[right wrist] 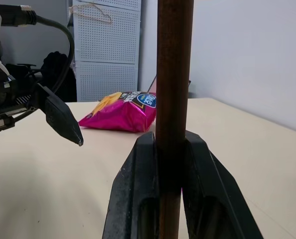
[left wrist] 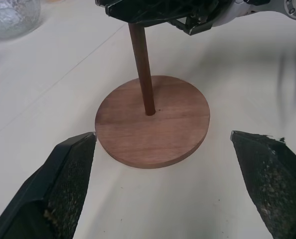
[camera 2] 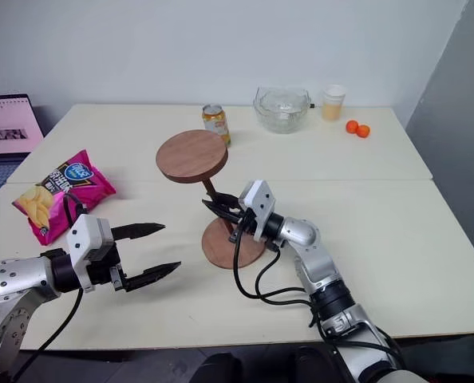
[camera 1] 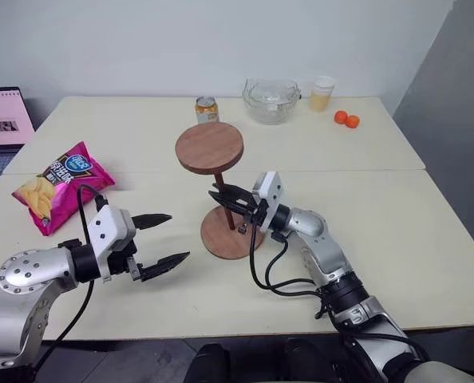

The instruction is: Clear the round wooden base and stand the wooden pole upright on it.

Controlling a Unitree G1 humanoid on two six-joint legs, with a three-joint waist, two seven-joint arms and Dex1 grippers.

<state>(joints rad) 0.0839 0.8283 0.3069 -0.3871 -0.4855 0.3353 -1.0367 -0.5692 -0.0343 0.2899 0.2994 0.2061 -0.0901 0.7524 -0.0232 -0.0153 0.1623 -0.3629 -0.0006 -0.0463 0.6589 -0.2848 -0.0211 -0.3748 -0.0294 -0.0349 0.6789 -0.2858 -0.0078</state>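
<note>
The round wooden base (camera 1: 231,236) lies flat on the table, with the wooden pole (camera 1: 223,198) standing roughly upright in its centre hole, disc end (camera 1: 210,147) on top. My right gripper (camera 1: 225,197) is shut on the wooden pole partway up, its two fingers (right wrist: 135,194) pressed on either side of the rod. In the left wrist view the pole's foot (left wrist: 149,108) meets the base (left wrist: 153,122) at its centre. My left gripper (camera 1: 163,239) hovers open to the left of the base, nothing between its fingers (left wrist: 63,184).
A pink chip bag (camera 1: 61,185) lies at the left. At the back stand a drink can (camera 1: 207,108), a glass bowl (camera 1: 271,100), a cup (camera 1: 322,92) and two small orange fruits (camera 1: 346,120). A laptop (camera 1: 4,120) sits beyond the table's left edge.
</note>
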